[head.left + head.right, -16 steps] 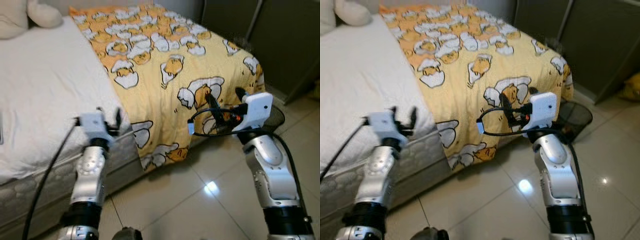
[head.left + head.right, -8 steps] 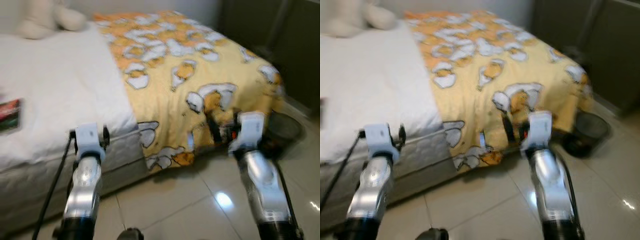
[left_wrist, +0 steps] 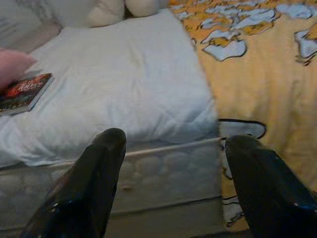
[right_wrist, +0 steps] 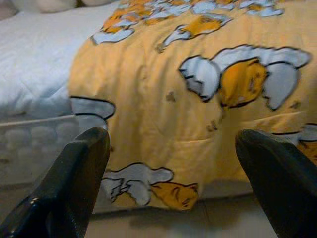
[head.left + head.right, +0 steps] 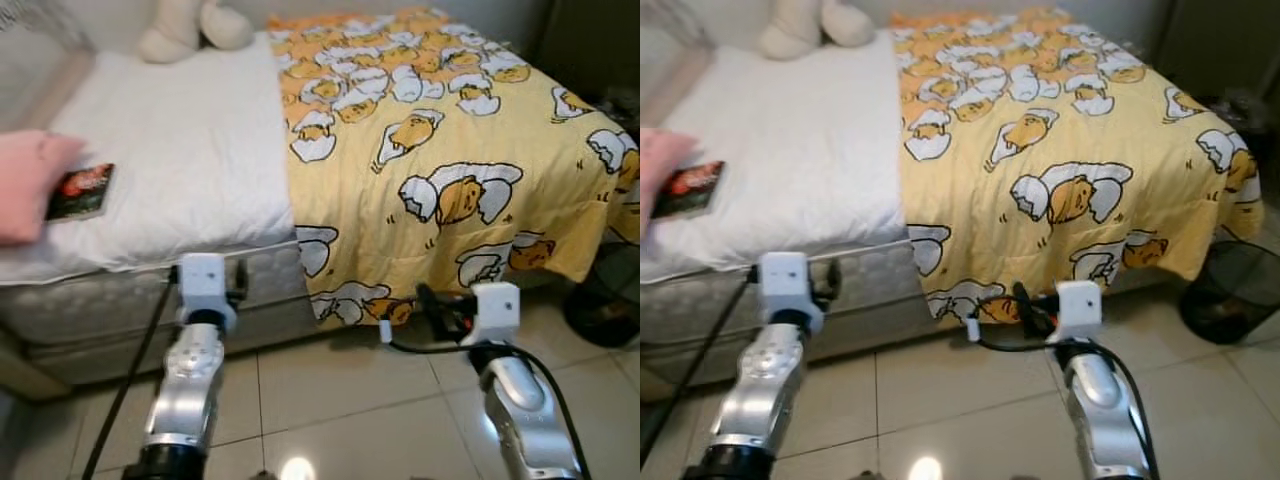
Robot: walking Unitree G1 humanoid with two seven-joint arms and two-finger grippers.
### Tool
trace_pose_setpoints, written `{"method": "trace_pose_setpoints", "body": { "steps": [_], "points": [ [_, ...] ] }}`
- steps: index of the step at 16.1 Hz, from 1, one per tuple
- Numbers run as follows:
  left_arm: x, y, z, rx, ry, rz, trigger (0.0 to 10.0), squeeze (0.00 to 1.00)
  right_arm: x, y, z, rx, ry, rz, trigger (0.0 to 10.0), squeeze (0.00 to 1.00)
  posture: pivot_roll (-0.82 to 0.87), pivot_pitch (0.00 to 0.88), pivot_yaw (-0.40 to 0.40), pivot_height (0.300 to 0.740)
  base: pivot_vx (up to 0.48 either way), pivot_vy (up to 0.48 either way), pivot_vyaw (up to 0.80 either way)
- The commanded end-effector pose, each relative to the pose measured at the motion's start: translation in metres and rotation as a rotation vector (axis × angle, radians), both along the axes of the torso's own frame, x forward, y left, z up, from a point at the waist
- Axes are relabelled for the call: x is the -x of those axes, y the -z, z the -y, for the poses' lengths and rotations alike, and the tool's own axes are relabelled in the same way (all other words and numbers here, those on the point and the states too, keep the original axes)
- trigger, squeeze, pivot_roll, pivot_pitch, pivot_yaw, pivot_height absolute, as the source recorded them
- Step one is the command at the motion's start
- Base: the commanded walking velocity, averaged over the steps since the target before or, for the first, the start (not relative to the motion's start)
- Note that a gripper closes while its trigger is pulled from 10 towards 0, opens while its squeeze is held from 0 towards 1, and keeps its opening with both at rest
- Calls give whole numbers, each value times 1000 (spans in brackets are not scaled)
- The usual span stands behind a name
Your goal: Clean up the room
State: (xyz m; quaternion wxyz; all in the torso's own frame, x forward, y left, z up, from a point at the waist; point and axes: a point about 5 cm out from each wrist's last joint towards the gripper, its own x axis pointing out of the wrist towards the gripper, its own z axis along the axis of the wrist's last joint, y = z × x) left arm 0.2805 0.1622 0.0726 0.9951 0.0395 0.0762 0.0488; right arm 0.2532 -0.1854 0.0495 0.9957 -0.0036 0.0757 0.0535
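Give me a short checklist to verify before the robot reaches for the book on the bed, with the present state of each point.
1. Left pincer open and holding nothing: ok, its fingers stand wide apart.
2. Right pincer open and holding nothing: ok.
3. Book in view and flat on the white sheet: ok.
4. Book free of other things: not ok, a pink pillow lies right beside it, perhaps touching.
5. Left pincer near the book: not ok, it is low at the mattress side, apart from the book.
6. Book within reach from here: cannot tell.
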Motion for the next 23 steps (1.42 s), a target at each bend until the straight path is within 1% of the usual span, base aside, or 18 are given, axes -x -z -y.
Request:
{"method": "trace_pose_setpoints", "body": {
  "steps": [1,2,3,4,5,6,9,11,12,13,15,16,18,19,21,23],
  "points": [
    [4,1,-18,-17,-42,-11,10000,0,0,-1,-5,-6,-9,14,10000,0,-194,0,112,732,0,0,581],
    [7,4,-19,-24,-30,-21,10000,0,1,0,-6,-4,-9,16,10000,0,-193,0,112,732,0,0,581],
    [13,8,-20,-49,-3,-30,10000,0,3,1,-6,-5,-14,11,10000,0,-193,0,113,732,0,0,581],
    [19,13,-20,-68,16,-49,10000,0,4,2,-6,-2,-20,6,10000,0,-190,0,108,732,0,-442,587],
    [22,19,-21,-60,3,-81,10000,0,3,1,-6,18,-21,12,10000,0,-186,0,106,732,0,-435,581],
    [21,19,-20,-36,-11,-81,10000,0,1,0,-8,23,-24,15,10000,0,-182,0,103,732,0,-435,569],
    [21,20,-17,-25,-18,-78,10000,0,-3,-4,-11,45,-50,40,10000,0,-170,0,88,732,0,-435,550],
    [32,27,-18,-28,-31,-72,10000,0,-2,-12,-10,81,-67,87,10000,0,-166,0,72,732,0,-444,513],
    [36,31,-19,-28,-42,-79,10000,0,-2,-12,-8,82,-67,87,10000,0,-166,0,70,732,0,-446,513],
    [35,31,-18,-32,-34,-65,10000,0,-3,-10,-6,74,-60,74,10000,0,-166,0,70,732,0,-446,513],
    [32,29,-14,-6,-7,-42,10000,0,-3,-9,-5,66,-56,68,10000,0,-169,0,67,732,0,-446,509],
    [31,27,-11,-2,11,-26,10000,0,-2,-7,-4,66,-56,62,10000,0,-167,0,69,732,0,0,500],
    [31,26,-12,25,14,-18,10000,0,0,-3,-2,34,-29,36,10000,0,-163,0,73,732,0,0,491],
    [32,26,-12,20,23,-15,10000,0,1,-1,-2,28,-29,33,10000,0,-164,0,76,740,0,480,425],
    [32,26,-11,16,36,-11,10000,0,2,1,-4,36,-42,27,10000,0,-167,0,77,740,0,480,422],
    [28,24,-3,25,53,1,10000,0,2,3,-2,42,-42,20,10000,0,-179,0,83,740,0,202,422]
  ]
}}
